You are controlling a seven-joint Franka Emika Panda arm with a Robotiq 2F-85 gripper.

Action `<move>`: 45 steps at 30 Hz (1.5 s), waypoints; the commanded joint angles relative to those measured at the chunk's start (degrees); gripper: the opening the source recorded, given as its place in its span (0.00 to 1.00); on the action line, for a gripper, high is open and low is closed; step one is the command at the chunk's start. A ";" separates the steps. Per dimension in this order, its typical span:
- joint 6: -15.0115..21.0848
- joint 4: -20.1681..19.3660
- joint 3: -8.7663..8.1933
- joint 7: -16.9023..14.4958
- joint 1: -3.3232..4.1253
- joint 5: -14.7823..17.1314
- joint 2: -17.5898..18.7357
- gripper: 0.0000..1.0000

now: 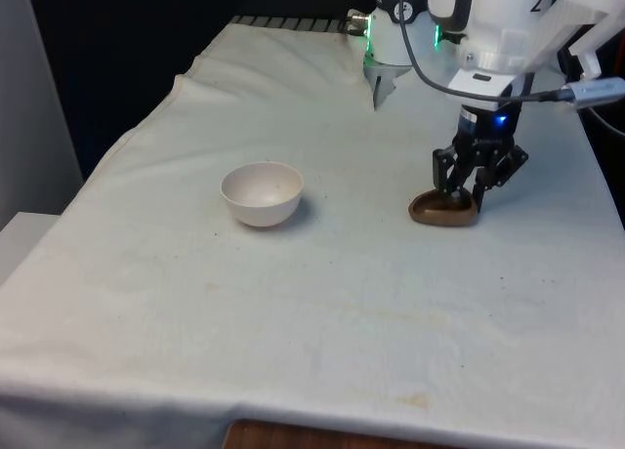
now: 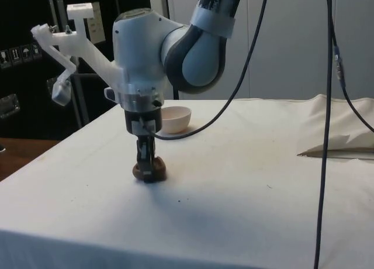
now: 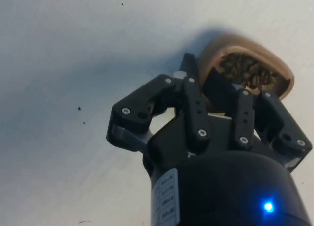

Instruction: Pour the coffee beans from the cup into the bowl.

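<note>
The table under its white cloth [image 1: 322,303] carries two things, well apart. The round off-white ceramic bowl [image 1: 262,192] stands empty towards the front view's left. The low brown cup of coffee beans [image 1: 443,210] sits upright on the cloth towards the front view's right, its dark beans [image 3: 247,73] showing in the wrist view. The black two-finger gripper [image 1: 471,197] is down at the cup with one finger inside the rim and one outside — whether they have clamped the wall yet I cannot tell.

The step in hand looks like the grasp. Doing it well means pinching the rim squarely, lifting straight up and keeping the cup level on the way over — tilting only once it is above the bowl's middle.
</note>
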 commanded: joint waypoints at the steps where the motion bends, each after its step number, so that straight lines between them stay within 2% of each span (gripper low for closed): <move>1: -0.06 0.00 0.00 0.00 0.00 0.00 -0.11 0.02; 2: -0.23 -0.23 0.40 -0.34 -0.34 0.40 -0.46 0.02; 5: -1.15 -0.34 0.57 -0.46 -0.40 0.57 -1.38 0.02; 9: -3.32 -0.34 0.74 -0.52 -0.34 0.63 -3.04 0.02; 10: -2.75 -0.06 0.23 0.00 0.00 0.00 -2.52 0.02; 11: -3.78 -0.34 0.74 -0.52 -0.34 0.57 -3.38 0.02; 13: -4.53 -0.29 0.69 -0.52 -0.34 0.52 -3.95 0.02; 19: -7.51 -0.17 0.34 -0.63 -0.11 0.11 -5.79 0.02; 20: -7.05 0.00 0.23 -0.34 0.00 0.00 -5.50 0.02; 27: -10.83 0.11 0.17 -0.63 0.06 -0.34 -7.73 0.02; 29: -10.71 0.11 0.23 -0.57 0.00 -0.34 -7.79 0.02; 36: -14.04 0.29 0.06 -0.57 0.11 -1.43 -10.26 0.02; 37: -13.35 0.23 0.23 -0.63 0.00 -1.03 -9.74 0.02; 45: -16.96 0.69 -0.11 -0.52 0.11 -2.52 -12.03 0.02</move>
